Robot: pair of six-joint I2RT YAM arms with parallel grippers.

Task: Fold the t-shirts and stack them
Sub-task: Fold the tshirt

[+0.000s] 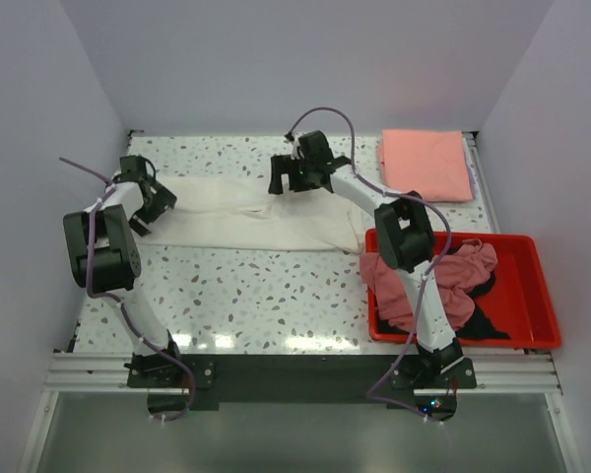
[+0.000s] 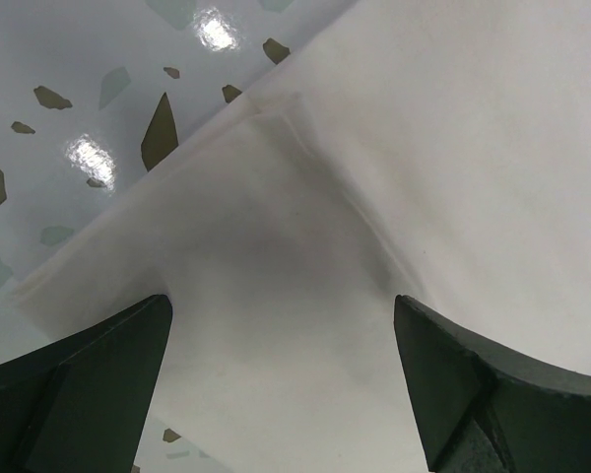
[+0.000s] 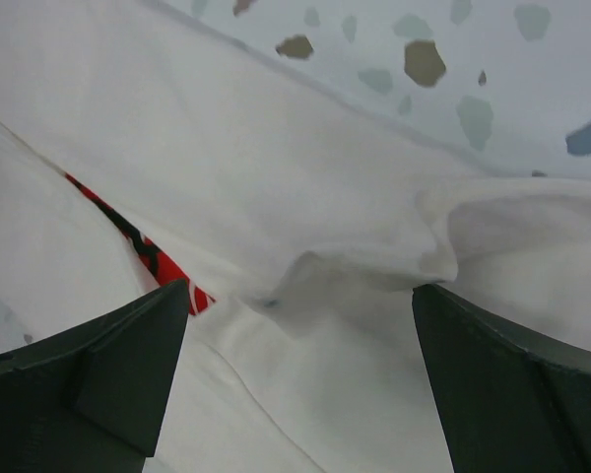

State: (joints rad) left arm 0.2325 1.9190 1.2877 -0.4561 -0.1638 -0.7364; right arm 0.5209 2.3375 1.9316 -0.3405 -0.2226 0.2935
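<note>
Both arms stretched low over the white t-shirt, left gripper and right gripper gaping wide, seemingly gripping nothing.

Left gripper: jaws wide apart, angled down (elbow folded high).
Right gripper: jaws spread too, stretched far forward, leaning left.

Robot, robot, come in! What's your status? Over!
Status: left claw open, right claw open, both over the white shirt. Shirt lies as a long band, not gripped. Folded salmon shirt at back right. Nothing in the way.
</note>
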